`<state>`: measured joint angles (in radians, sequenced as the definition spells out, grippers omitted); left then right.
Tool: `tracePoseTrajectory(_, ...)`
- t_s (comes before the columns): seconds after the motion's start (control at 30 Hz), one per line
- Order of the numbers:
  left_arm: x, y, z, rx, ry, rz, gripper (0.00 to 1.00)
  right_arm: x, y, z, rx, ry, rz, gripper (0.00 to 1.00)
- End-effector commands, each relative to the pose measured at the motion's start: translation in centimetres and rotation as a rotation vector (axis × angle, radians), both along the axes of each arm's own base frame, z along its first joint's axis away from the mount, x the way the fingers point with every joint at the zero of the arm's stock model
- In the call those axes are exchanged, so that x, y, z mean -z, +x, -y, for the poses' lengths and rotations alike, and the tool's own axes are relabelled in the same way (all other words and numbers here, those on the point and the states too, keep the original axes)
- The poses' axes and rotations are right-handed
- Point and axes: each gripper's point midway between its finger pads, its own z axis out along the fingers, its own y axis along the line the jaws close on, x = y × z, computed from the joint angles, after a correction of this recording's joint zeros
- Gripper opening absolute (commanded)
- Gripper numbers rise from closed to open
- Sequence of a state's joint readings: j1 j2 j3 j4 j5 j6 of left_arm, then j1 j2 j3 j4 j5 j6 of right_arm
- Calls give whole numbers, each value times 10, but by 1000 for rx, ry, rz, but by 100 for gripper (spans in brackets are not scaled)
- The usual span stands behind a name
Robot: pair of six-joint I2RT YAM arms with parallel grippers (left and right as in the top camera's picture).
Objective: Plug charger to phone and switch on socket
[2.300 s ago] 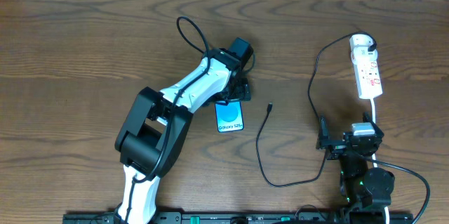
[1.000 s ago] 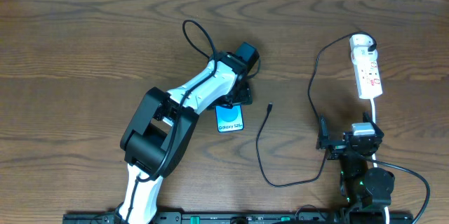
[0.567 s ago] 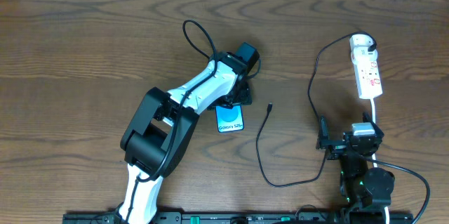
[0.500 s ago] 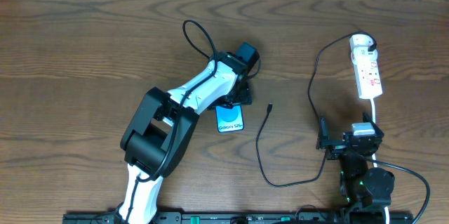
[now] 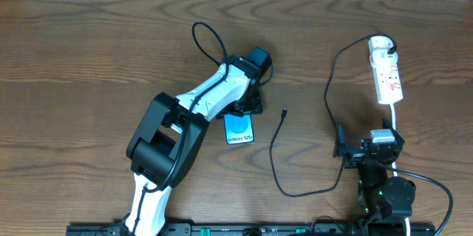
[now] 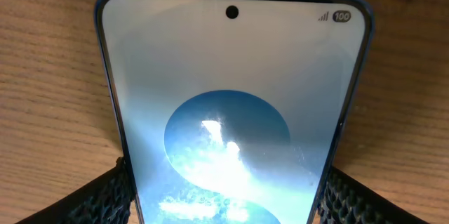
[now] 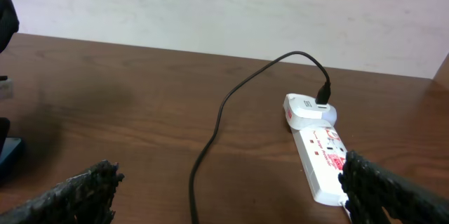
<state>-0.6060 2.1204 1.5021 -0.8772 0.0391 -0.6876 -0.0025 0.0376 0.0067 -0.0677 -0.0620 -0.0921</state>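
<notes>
Dark wood desk (image 5: pixel 89 44), pale wall (image 7: pixel 210 6) beyond its far edge. Step in hand, by judgement: setting phone (image 5: pixel 239 128) ready for plugging. Best done keeping it flat, screen up, port end turned toward connector tip of charger (image 5: pixel 284 112), which lies just right of phone, not touching. Noted: left gripper (image 5: pixel 248 104) closed on phone's far end, pads against both long edges in wrist view. Noted: right gripper (image 7: pixel 230 168) spread wide, empty, near socket (image 5: pixel 388 73). Charger plug seated at socket's far end.
</notes>
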Motion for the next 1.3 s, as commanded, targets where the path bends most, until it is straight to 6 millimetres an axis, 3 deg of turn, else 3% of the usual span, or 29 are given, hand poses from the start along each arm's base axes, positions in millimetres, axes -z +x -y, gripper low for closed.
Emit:
tracePoseTrajectory(0.0, -3, -4, -5, -1, 24, 1, 80, 1, 0, -2, -7, -11, -2, 99)
tracePoseTrajectory(0.2, -3, -3, -6, 0, 28, 6, 80, 1, 0, -2, -7, -11, -2, 99)
tracePoseTrajectory(0.47, -4, 23, -2, 19, 24, 117, 79, 1, 0, -2, -8, -11, -2, 99)
tracePoseTrajectory(0.77, -5, 22, -3, 18, 25, 113, 79, 1, 0, -2, -7, -11, -2, 99)
tracePoseTrajectory(1.27, -25, 25, 0, 17, -5, 151, 79, 1, 0, -2, -7, -11, -2, 99)
